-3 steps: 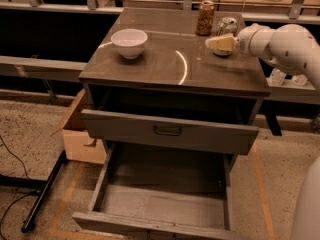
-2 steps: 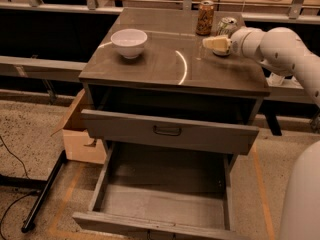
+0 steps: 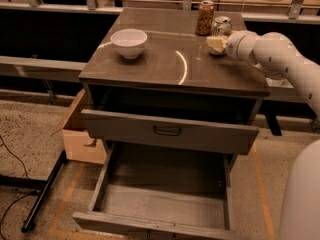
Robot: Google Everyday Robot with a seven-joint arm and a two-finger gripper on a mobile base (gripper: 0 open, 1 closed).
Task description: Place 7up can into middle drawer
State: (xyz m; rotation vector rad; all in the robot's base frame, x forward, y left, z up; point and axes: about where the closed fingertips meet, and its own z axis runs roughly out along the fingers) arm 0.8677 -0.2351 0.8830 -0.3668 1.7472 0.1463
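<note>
Since a second ago the white arm (image 3: pixel 280 59) has swung a little toward nine o'clock, and the gripper (image 3: pixel 216 44) has shifted slightly that way along the cabinet top (image 3: pixel 165 69). The gripper now sits low over the top's far right part, at about three o'clock from the top's middle. Its pale yellowish tip lies just at six o'clock of the 7up can (image 3: pixel 222 25). Whether the two touch cannot be told, but the claw is partly open and closing.

The 7up can stands upright near the back right corner of the top. Close at its nine o'clock stands the taller brown-orange can (image 3: pixel 205 18), also upright. A white bowl (image 3: pixel 129 42) rests well apart from both, at about ten o'clock on the top.

Below the top, the drawer front (image 3: pixel 210 136) with the dark loop handle (image 3: pixel 167 130) is partly pulled out. Beneath it, at six o'clock, the middle drawer (image 3: pixel 165 206) is pulled out farther, its flat grey floor showing between low side walls. A cardboard box (image 3: pixel 82 144) stands on the ground at nine o'clock of the cabinet.
</note>
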